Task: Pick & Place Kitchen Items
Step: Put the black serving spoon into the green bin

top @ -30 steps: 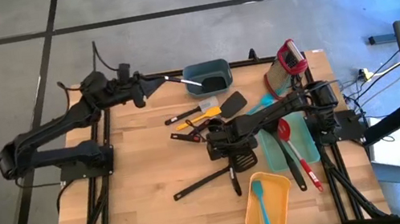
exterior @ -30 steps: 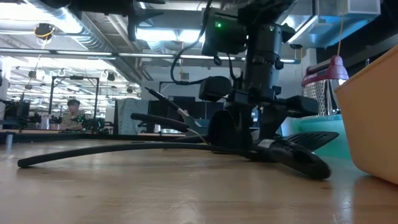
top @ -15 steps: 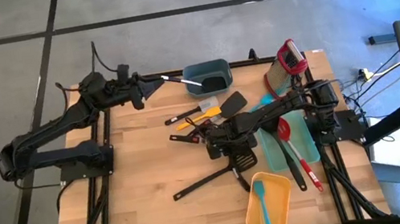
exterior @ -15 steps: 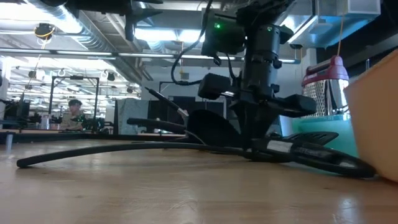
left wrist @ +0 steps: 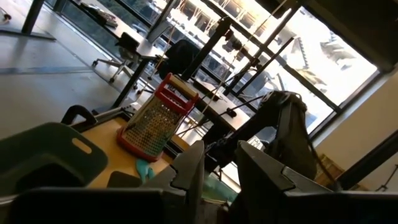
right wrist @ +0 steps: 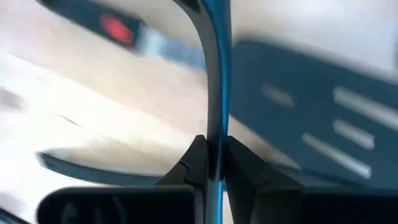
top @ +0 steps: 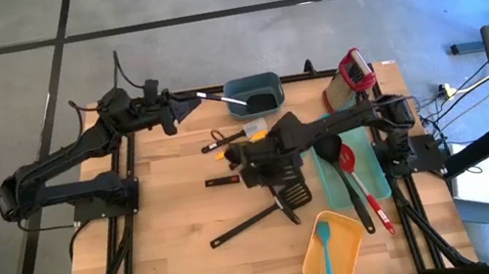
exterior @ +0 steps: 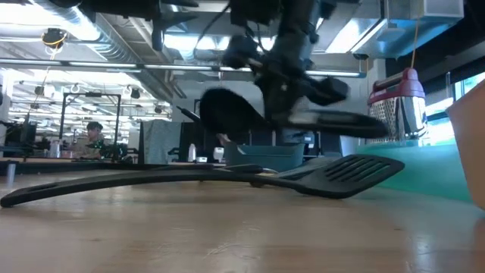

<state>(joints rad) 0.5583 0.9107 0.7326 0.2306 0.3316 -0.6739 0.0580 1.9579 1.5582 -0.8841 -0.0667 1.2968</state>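
- Ladle, dark and long-handled, hangs clear above the table near its middle, with its handle lying roughly level in the low view.
- The right gripper has its two fingers pinched tight on the thin handle of that ladle; the right arm reaches in across the table from the right edge.
- Directly under that gripper a black slotted turner lies flat on the wood, its long handle running toward the front left.
- A short dark handle with a red mark lies on the wood just beside the right gripper.
- The left gripper is raised at the far left corner of the table, pointing toward a grey-blue bin at the far edge.
- A thin utensil with a white tip runs from near the left gripper into the bin; I cannot tell whether the left fingers grip it.
- An orange bin sits at the front right with a teal spatula inside.
- A teal tray on the right side carries a red spoon and other dark long-handled pieces.
- A red-framed grater stands at the far right corner.
- An orange-headed spatula lies between the grey-blue bin and the right gripper.
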